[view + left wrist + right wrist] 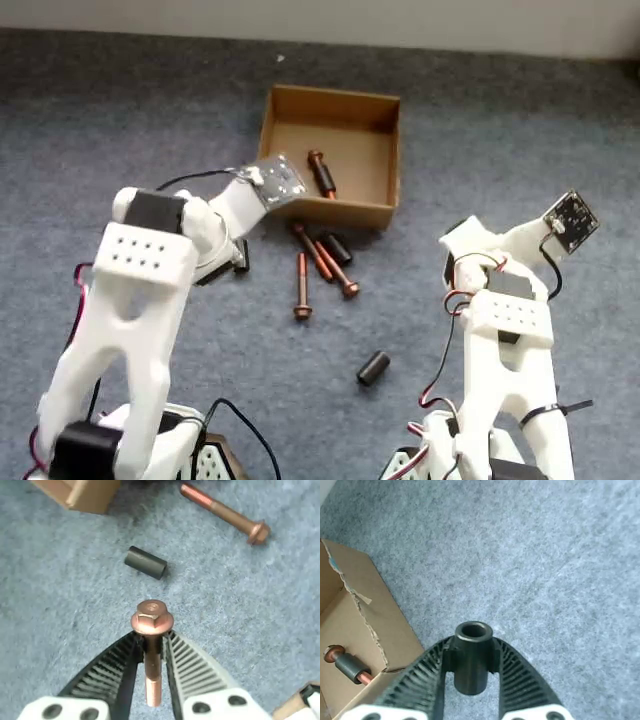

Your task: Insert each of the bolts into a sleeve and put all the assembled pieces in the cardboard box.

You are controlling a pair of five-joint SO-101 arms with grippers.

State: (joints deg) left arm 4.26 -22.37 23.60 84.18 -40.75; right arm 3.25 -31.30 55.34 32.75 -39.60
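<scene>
**Ana:** Where are the bolt and the sleeve?

**Ben:** One bolt [152,622] is clamped in the left gripper [152,637]. The fingers close on its shank just under the hexagonal head. The head sticks out past the fingertips and the threaded end points back toward the wrist. A sleeve [472,655] is pinched in the right gripper [472,647], with its open bore facing out beyond the fingertips.

**Ana:** What lies around them?

**Ben:** A loose sleeve [146,562] lies on its side just ahead of the held bolt's head, with bare grey tabletop [520,120] between them. Beyond that sleeve lies a loose bolt [225,512]. The cardboard box [385,150] sits toward the far edge of the tabletop, about midway along it. An assembled piece [320,172] rests on its floor. Another sleeve [373,367] lies apart from the rest, toward the near edge.

**Ana:** Is anything in the way?

**Ben:** The left arm's wrist hangs over the box's near left corner. On the right, the box's torn wall stands just beside the gripper, between the held sleeve and the assembled piece.
</scene>
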